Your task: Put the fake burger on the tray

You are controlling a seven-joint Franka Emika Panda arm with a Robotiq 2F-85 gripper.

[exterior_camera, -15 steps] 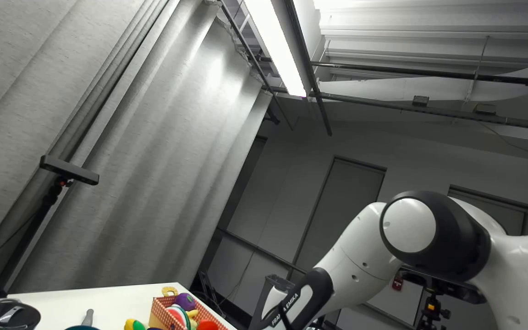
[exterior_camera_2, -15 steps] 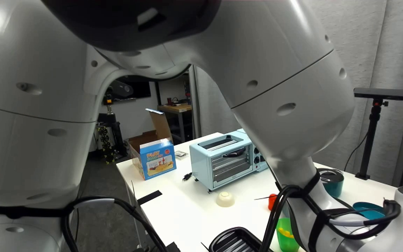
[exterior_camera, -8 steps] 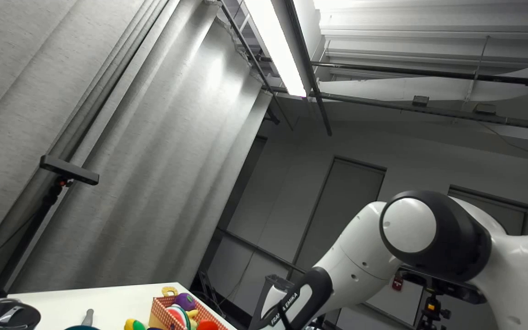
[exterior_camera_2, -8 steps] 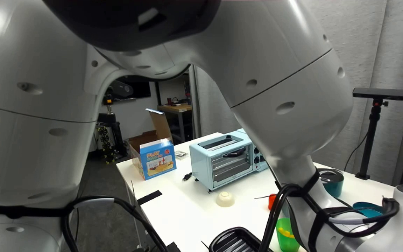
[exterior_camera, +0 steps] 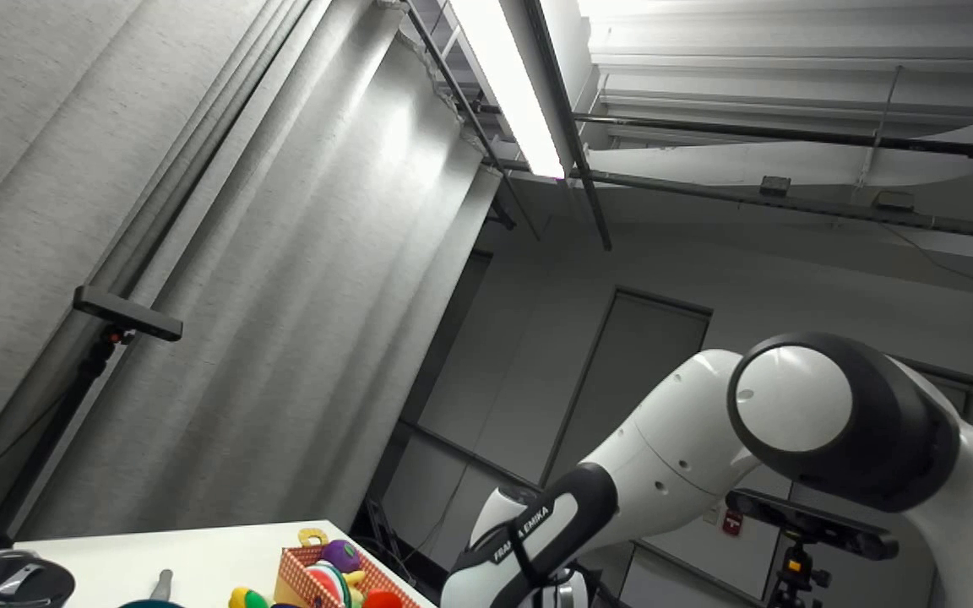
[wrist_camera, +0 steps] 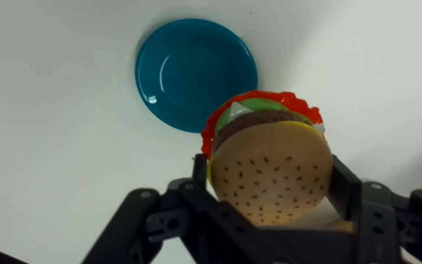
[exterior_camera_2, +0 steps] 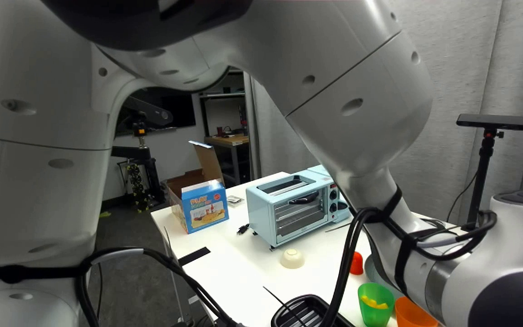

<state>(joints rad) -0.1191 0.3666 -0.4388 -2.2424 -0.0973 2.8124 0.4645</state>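
The fake burger (wrist_camera: pixel 273 146) fills the middle of the wrist view, its seeded bun facing the camera and red, green and brown layers behind. My gripper (wrist_camera: pixel 267 161) is shut on it, one finger pressed to each side of the bun. Both exterior views leave the gripper and burger out of sight, showing only the upper arm and wrist. A black ridged tray (exterior_camera_2: pixel 318 311) lies at the bottom edge in an exterior view, cut off by the frame and crossed by the arm's cables.
Beyond the burger is a teal plate (wrist_camera: pixel 192 73). Near the tray stand a green cup (exterior_camera_2: pixel 375 309), an orange cup (exterior_camera_2: pixel 413 315), a red cup (exterior_camera_2: pixel 356 263) and a cream bowl (exterior_camera_2: pixel 292 258). Further back are a light blue toaster oven (exterior_camera_2: pixel 288 209) and a play-food box (exterior_camera_2: pixel 204 209). A toy basket (exterior_camera: pixel 343 574) sits at the table corner.
During the last half second the arm has risen and drawn back, its wrist now higher in both exterior views. The orange cup has come into view. Tray and table objects have stayed put.
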